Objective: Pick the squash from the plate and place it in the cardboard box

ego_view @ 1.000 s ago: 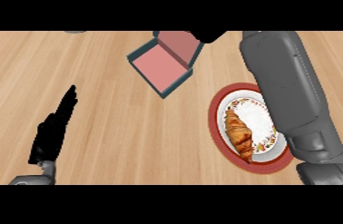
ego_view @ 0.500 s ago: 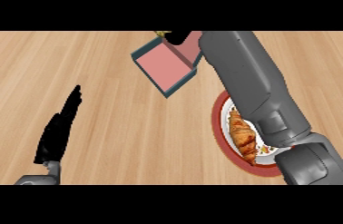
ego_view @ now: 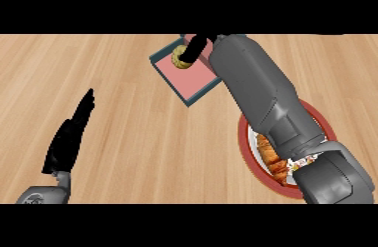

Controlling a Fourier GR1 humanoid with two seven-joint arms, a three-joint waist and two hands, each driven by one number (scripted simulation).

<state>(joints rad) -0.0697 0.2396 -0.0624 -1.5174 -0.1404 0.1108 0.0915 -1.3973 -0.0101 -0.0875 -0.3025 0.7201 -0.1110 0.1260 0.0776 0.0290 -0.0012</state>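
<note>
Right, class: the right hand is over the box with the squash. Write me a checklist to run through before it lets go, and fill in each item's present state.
1. Squash lies over the cardboard box, inside its rim: ok.
2. Right hand curled round the squash: cannot tell, only dark fingers show beside it.
3. Squash resting on the box floor rather than hanging above it: cannot tell from this steep view.
4. Box floor below the squash free of other things: ok, the pink floor shows bare.
5. Left hand out of the way: ok, it rests open at the lower left.
6. Plate undisturbed, pastry on it: ok.
</note>
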